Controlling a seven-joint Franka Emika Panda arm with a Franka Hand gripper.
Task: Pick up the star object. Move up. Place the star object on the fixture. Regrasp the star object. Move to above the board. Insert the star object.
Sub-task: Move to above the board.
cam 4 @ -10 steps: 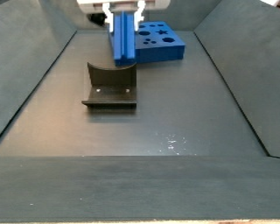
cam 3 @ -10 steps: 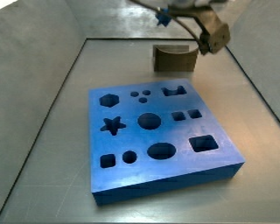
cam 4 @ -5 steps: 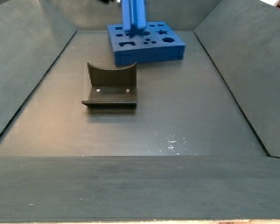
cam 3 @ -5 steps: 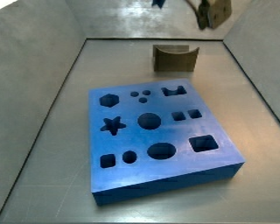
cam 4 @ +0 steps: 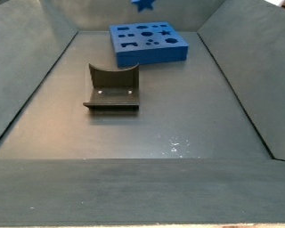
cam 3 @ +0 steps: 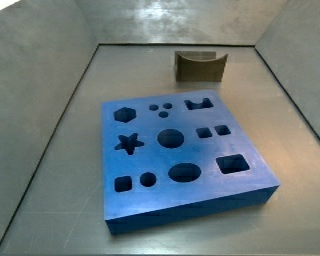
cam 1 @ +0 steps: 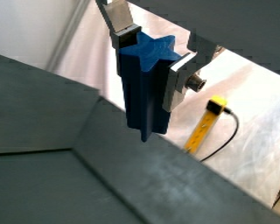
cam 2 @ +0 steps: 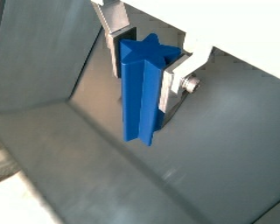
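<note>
In both wrist views my gripper is shut on the star object, a long blue star-section prism that hangs down from the silver fingers above the grey floor. The gripper is out of both side views. Only the star object's lower end shows, at the frame's upper edge above the board. The blue board has several shaped holes, among them a star hole. The dark fixture stands empty on the floor.
Grey sloped walls enclose the floor on all sides. A yellow strip with a black cable lies outside the bin in a wrist view. Open grey floor lies between the fixture and the near wall.
The gripper has risen with the star object, away from the fixture and out of the top of both side views. Only the star's lower end still shows.
</note>
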